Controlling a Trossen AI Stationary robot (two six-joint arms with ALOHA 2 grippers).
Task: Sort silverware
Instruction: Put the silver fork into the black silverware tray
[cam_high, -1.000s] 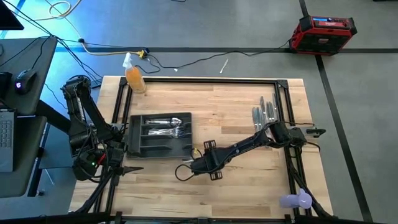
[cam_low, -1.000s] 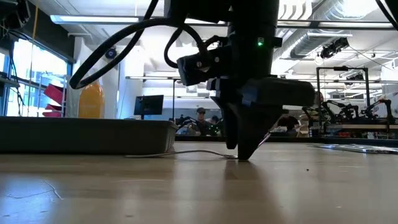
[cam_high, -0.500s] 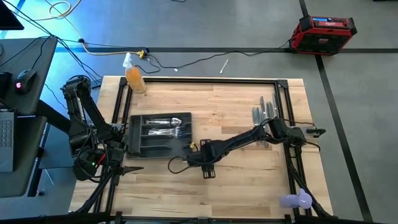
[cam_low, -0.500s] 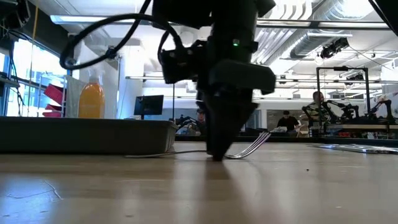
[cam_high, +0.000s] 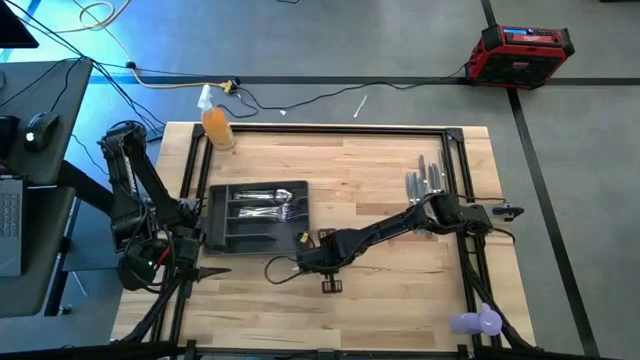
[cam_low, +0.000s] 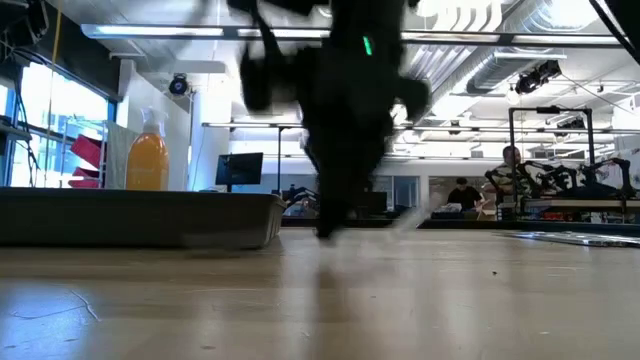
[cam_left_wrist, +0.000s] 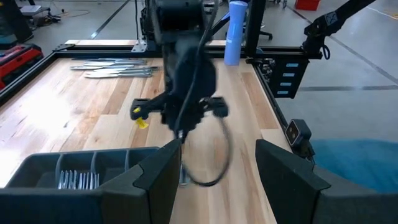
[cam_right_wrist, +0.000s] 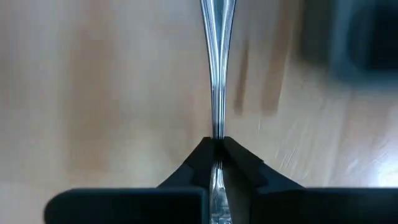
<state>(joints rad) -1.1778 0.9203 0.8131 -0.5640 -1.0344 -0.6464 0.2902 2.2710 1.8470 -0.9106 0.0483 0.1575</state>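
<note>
Pale wood table (cam_high: 380, 170), boxed by a black frame, is seen from above. On it, toward 9 o'clock from the table's middle, a dark grey tray (cam_high: 222, 225) is set, with sorted silverware (cam_high: 262, 205) lying in its compartments. A loose group of cutlery (cam_high: 425, 178) is laid out at about 3 o'clock, near the table's right edge. An orange spray bottle (cam_high: 216, 122) stands at the 11 o'clock corner.

The right arm is stretched across from the 3 o'clock side, and its right gripper (cam_high: 300, 262) is placed just beyond the tray's near right corner, toward 5 o'clock of the tray. In the right wrist view its fingers (cam_right_wrist: 194, 163) are pinched fully together on the thin handle of a fork (cam_right_wrist: 216, 74), which is held above the wood.

The left gripper (cam_left_wrist: 211, 165) is parked off the table's 9 o'clock edge beside the tray, fingers partly open, nothing between them.
</note>
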